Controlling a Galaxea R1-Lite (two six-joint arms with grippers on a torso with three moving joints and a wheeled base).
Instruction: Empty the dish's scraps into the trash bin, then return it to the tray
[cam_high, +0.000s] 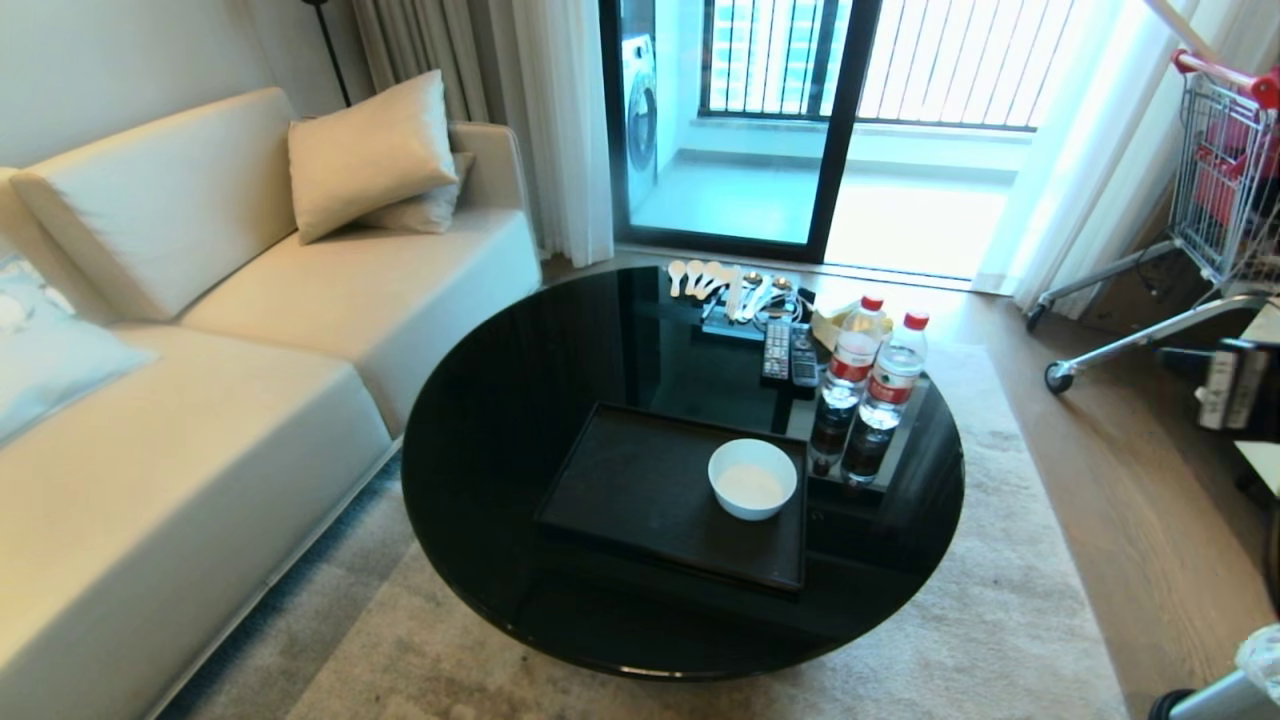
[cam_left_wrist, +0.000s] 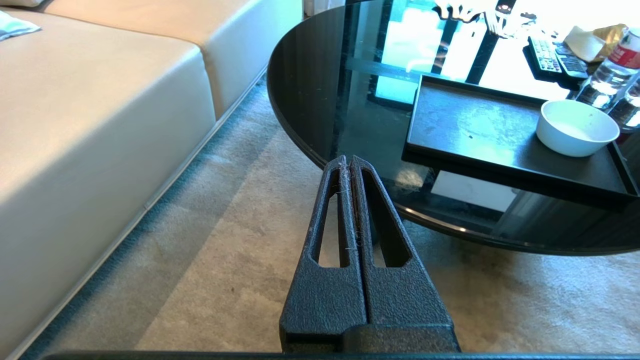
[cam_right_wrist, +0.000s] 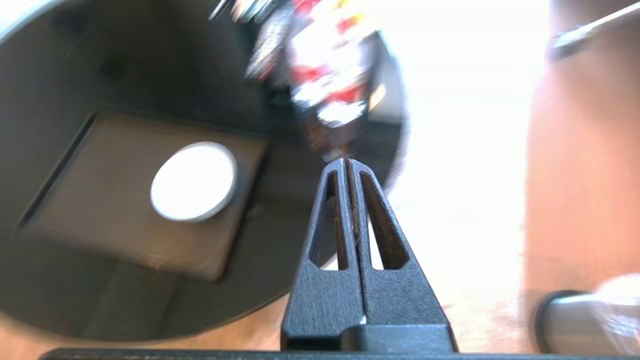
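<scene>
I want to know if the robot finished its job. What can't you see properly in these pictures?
- Trash bin: cut off by the head view's corner, blurred in the right wrist view; its inside is hidden.
- Water bottles: smeared by blur in the right wrist view.
- Spoons: too small to count in the head view.

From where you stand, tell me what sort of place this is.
Most likely a home living room: a cream sofa with cushions, a round black glass coffee table carrying remote controls and water bottles, and a sliding glass door onto a balcony.
</scene>
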